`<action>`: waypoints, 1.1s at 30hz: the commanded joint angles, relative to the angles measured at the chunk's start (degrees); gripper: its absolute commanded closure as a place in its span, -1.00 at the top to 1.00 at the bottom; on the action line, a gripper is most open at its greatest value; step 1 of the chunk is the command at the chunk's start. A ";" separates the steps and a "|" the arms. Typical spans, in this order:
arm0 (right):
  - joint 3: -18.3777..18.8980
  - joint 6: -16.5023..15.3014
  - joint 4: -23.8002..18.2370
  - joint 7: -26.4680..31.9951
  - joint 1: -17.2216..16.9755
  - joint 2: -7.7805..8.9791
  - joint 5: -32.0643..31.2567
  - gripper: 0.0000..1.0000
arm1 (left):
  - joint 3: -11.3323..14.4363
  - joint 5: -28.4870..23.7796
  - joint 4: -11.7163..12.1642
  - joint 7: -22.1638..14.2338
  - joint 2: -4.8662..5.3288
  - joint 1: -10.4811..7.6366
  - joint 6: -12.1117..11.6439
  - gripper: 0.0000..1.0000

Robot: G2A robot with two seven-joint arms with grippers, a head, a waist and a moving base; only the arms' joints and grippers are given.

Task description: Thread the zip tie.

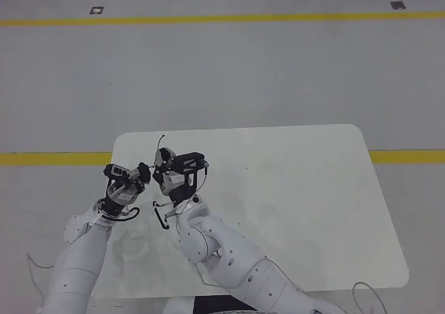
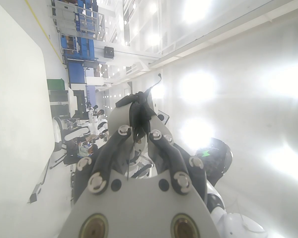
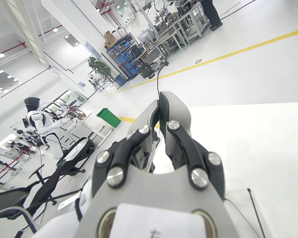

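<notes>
Holding the zip tie (image 1: 160, 144) in both grippers over the left part of the white table (image 1: 300, 196).

At centre-left of the top frame, I see my left gripper (image 1: 141, 173) just beside the right gripper (image 1: 158, 167), their tips almost meeting. In the left wrist frame, the left gripper (image 2: 138, 102) is pinched closed on the black zip tie (image 2: 154, 84). The strand curves out past the tips to a small head at upper centre. In the right wrist frame, the right gripper (image 3: 160, 105) is also clamped closed on the zip tie (image 3: 158, 80). Its thin strand rises from the pads (image 3: 164, 105) toward the top of the frame, and the table (image 3: 250, 137) spreads out to the right.
</notes>
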 commanded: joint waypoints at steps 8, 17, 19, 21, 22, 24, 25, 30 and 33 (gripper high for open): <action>-0.10 -0.05 -0.29 0.86 -0.26 0.17 -0.45 -1.00 | 0.00 0.00 0.00 0.00 0.00 0.00 0.00 -1.00; -0.04 -0.11 -0.04 1.85 -0.29 0.17 -0.53 -1.00 | 0.00 0.00 0.00 0.00 0.00 0.00 0.00 -1.00; -0.02 -0.12 0.00 1.90 -0.28 0.16 -0.57 -1.00 | 0.00 0.00 0.00 0.00 0.00 0.00 0.00 -1.00; -0.01 0.01 0.01 1.83 -0.27 0.16 -0.79 -1.00 | 0.00 0.00 0.00 0.00 0.00 0.00 0.00 -1.00; 0.02 0.08 -0.03 1.73 -0.30 0.17 -0.91 -1.00 | 0.00 0.00 0.00 0.00 0.00 0.00 0.00 -1.00; 0.14 0.31 -0.26 1.51 -0.38 0.20 -1.28 -1.00 | 0.00 0.00 0.00 0.00 0.00 0.00 0.00 -1.00; 0.22 0.48 -0.39 1.46 -0.43 0.22 -1.57 -1.00 | 0.00 0.00 0.00 0.00 0.00 0.00 0.00 -1.00; 1.03 0.56 -1.93 1.01 -1.13 0.45 -2.20 -1.00 | 0.00 0.00 0.00 0.00 0.00 0.00 0.00 -1.00; 1.25 0.08 -3.00 1.19 -1.61 0.68 -2.37 -1.00 | 0.00 0.00 0.00 0.00 0.00 0.00 0.00 -1.00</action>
